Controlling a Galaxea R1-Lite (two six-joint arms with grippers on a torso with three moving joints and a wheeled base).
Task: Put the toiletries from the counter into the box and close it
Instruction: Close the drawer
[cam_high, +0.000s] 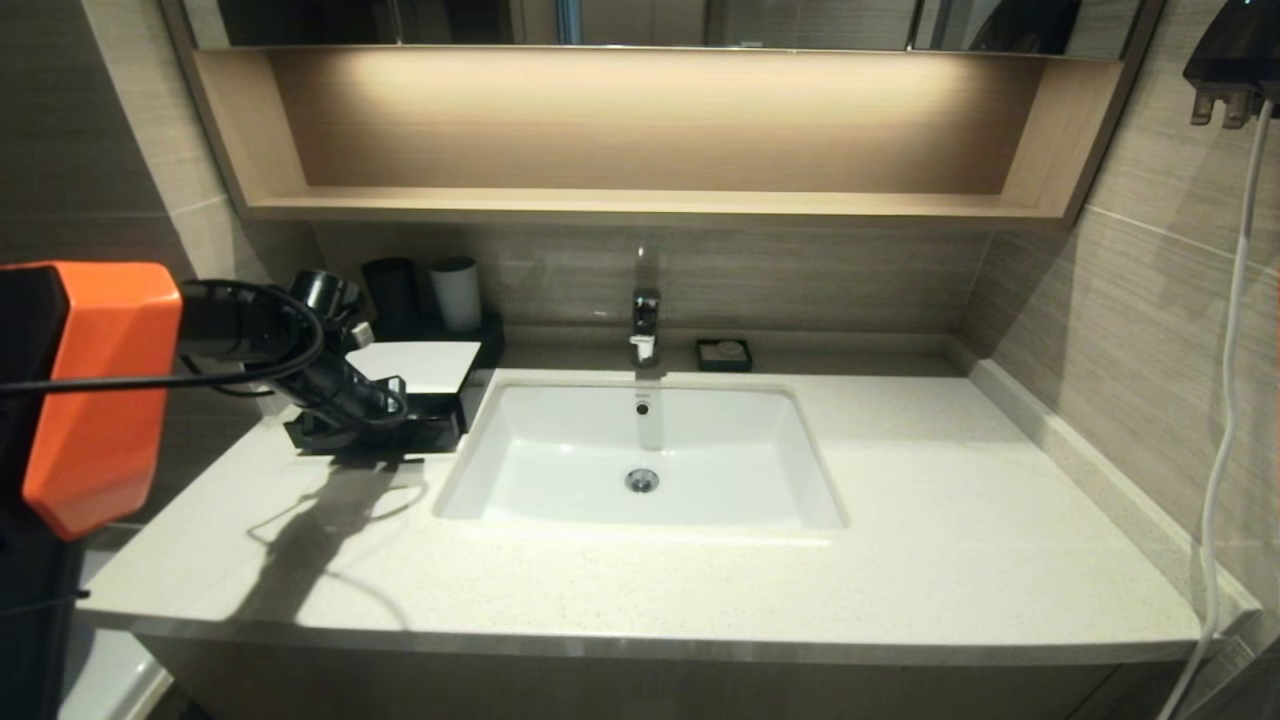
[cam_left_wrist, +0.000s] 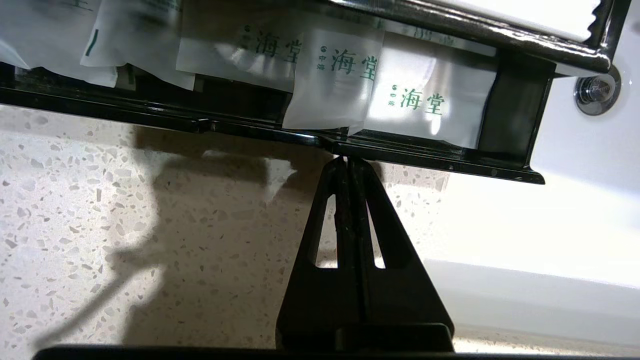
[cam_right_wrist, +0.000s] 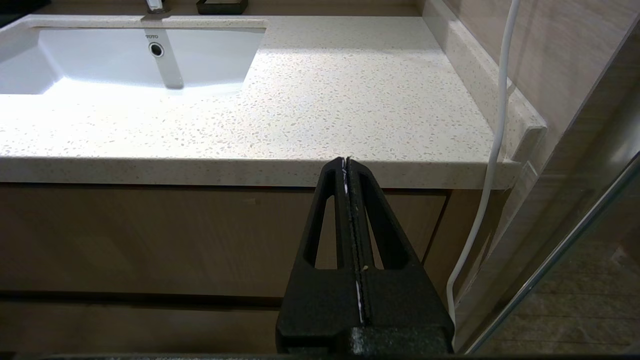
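The black box with a white top panel (cam_high: 420, 365) stands on the speckled counter (cam_high: 950, 520), left of the basin (cam_high: 640, 450). Its glossy black drawer (cam_left_wrist: 425, 159) is pulled out. Several white packets with green print (cam_left_wrist: 415, 107) lie inside; I cannot pick out the toothbrush packet among them. My left gripper (cam_left_wrist: 345, 159) is shut and empty, with its tips right at the drawer's front edge; it also shows in the head view (cam_high: 392, 408). My right gripper (cam_right_wrist: 346, 160) is shut and empty, low in front of the counter's right front edge.
A black cup (cam_high: 392, 290) and a grey cup (cam_high: 456, 292) stand behind the box. The faucet (cam_high: 645, 325) and a small black soap dish (cam_high: 724, 353) are behind the basin. A white cable (cam_high: 1225, 440) hangs along the right wall. A wooden shelf (cam_high: 640, 205) runs above.
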